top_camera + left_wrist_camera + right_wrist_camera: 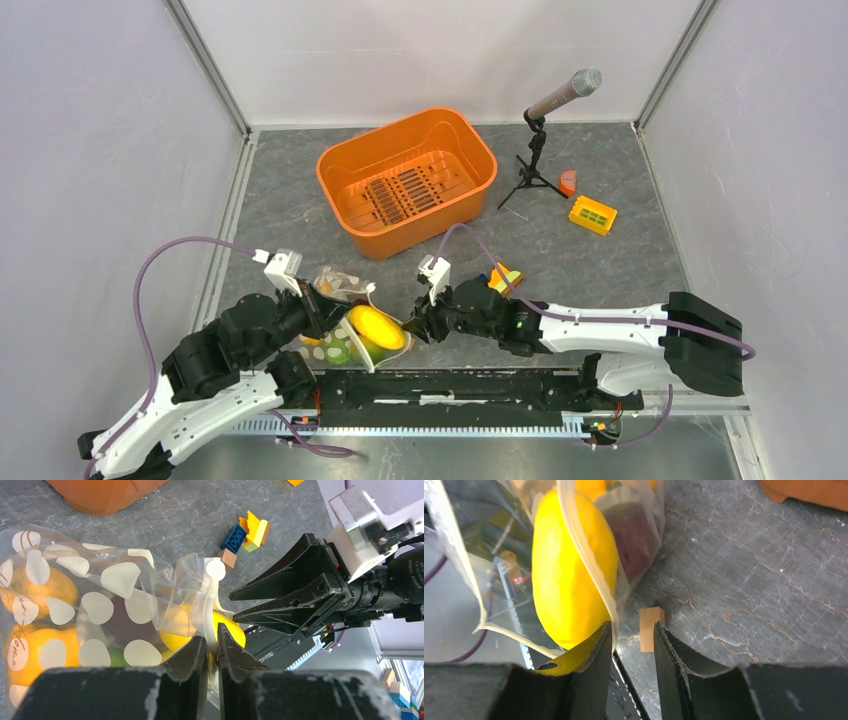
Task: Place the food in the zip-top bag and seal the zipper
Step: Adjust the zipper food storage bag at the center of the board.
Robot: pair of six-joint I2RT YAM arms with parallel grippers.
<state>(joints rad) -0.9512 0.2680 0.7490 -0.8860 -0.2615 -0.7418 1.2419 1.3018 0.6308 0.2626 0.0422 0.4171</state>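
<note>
Thin film, likely slippery: the zip-top bag point(100, 605) sags around light food point(569, 570); left pincer point(211, 642) clenches its zipper point(209, 605), the surest hold; right pincer point(631, 630), released, sits alongside.

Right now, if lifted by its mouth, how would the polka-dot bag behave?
Probably floppy: the bag is thin, wrinkled film. Likely to sag, since round food bulges inside. The yellow piece at the open mouth might slip out.
</note>
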